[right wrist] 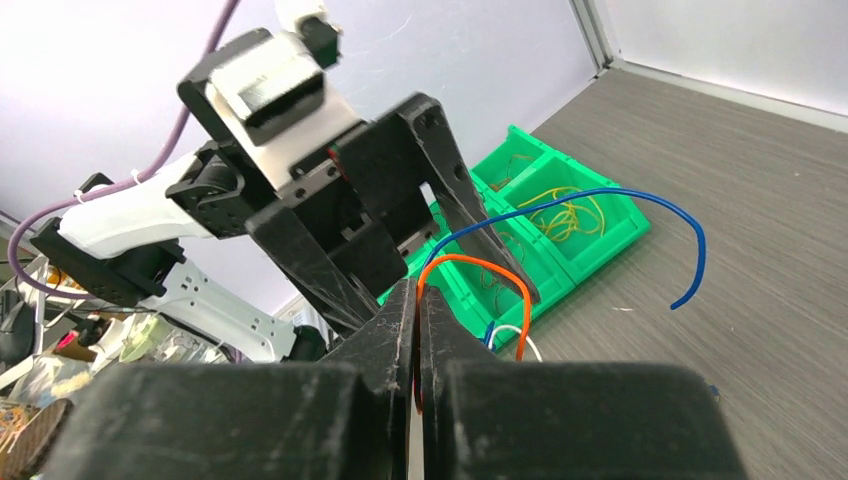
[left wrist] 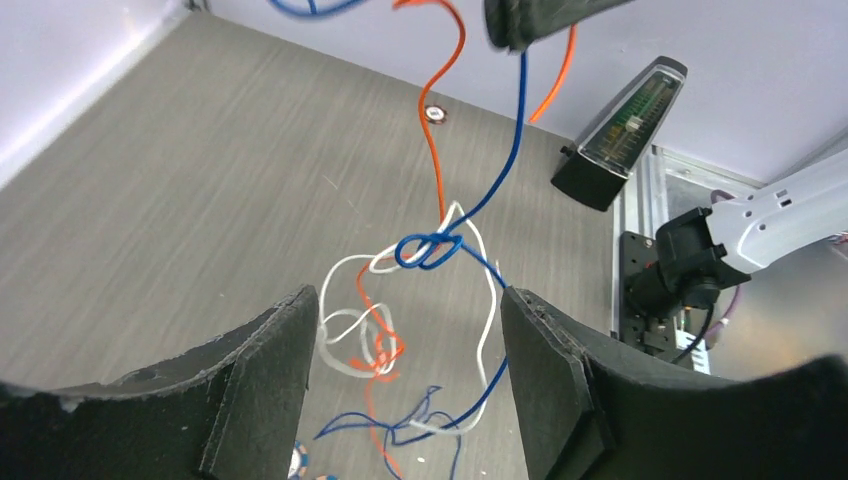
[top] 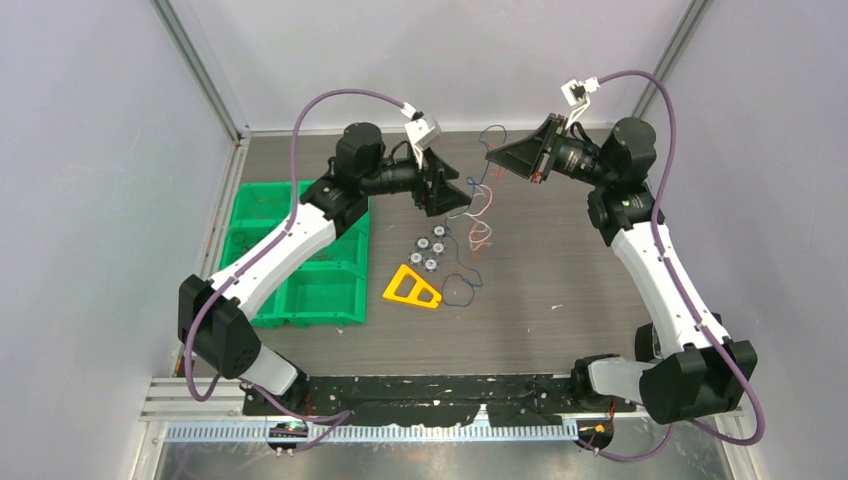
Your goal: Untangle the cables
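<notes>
The cables point(top: 478, 205) are a tangle of blue, orange and white wires. They hang between my two grippers and trail down onto the table point(top: 560, 300). My right gripper point(top: 492, 158) is shut on an orange wire point(right wrist: 480, 265). A blue wire point(right wrist: 600, 195) arcs out beside it. In the left wrist view a blue knot point(left wrist: 430, 250) ties the strands in mid-air, with white and orange loops point(left wrist: 375, 345) below it. My left gripper point(left wrist: 410, 300) is open and empty. Its fingers point(left wrist: 270, 370) stand wide apart just short of the hanging wires. It also shows in the top view point(top: 455, 195).
A green compartment tray point(top: 300, 290) lies at the left; in the right wrist view one of its compartments point(right wrist: 585, 235) holds yellow wires. A yellow triangular piece point(top: 412, 288) and several small round discs point(top: 428, 250) lie to the left of the cables. The right arm's base point(left wrist: 700, 260) stands nearby.
</notes>
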Controlling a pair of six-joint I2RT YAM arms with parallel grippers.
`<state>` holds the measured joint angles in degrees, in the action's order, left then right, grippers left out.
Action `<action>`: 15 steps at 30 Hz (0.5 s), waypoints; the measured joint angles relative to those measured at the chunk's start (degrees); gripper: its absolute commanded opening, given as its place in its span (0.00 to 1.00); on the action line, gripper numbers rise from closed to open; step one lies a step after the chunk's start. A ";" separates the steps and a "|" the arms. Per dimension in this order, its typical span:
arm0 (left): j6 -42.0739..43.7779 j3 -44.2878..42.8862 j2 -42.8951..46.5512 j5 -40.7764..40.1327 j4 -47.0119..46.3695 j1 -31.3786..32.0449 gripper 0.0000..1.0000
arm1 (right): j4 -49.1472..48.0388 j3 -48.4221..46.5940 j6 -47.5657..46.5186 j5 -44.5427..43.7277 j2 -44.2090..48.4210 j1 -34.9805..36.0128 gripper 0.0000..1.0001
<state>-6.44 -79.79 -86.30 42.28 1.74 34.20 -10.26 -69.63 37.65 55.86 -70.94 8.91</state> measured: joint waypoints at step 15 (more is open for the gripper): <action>-11.02 4.28 -0.70 1.88 -3.98 2.45 0.64 | 2.62 0.11 -3.54 -4.04 1.70 0.37 0.06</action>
<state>-17.45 -75.50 -87.00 44.16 -2.24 36.64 -7.64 -69.52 34.11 51.81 -69.23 9.28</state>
